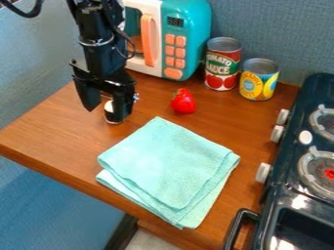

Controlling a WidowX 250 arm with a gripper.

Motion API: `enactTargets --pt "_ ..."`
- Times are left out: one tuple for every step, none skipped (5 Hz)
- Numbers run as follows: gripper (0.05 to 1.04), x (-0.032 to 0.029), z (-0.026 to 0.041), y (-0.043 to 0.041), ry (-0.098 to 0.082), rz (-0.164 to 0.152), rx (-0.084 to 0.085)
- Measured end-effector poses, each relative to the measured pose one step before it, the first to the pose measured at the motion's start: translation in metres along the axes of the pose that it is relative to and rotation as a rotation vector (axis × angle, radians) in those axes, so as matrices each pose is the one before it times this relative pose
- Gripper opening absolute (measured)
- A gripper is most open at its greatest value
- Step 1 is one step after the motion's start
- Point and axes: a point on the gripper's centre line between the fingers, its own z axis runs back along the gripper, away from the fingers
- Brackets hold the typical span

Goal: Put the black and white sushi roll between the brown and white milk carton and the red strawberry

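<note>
Metal: red-labelled can (pixel 222 67), yellow-labelled can (pixel 258 82), upright, contents hidden | pincer (pixel 106 111): fingers apart | nearest: small black-and-white object (pixel 110 107)

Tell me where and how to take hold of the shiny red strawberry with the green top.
Pinch the strawberry on opposite sides of its rounded body, below the green top, coming straight down from above. Its body bulges at the middle, likely the firmest hold, and it sits apart from the folded aqua cloth and the metal food cans behind.
</note>
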Motion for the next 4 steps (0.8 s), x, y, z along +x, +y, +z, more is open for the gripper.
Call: enactTargets --pt "1.001 -0.00214 -0.00763 -0.0004 0.024 0.0017 -0.005" --pt "1.001 0.01694 -0.0079 0.00119 -0.0338 0.016 -0.0114" --pt "1.001 0.01563 -0.0029 0.00717 -0.0333 0.018 -0.0453" --pt "1.0 0.01132 -0.00288 0.01485 0.0 0.0372 0.05"
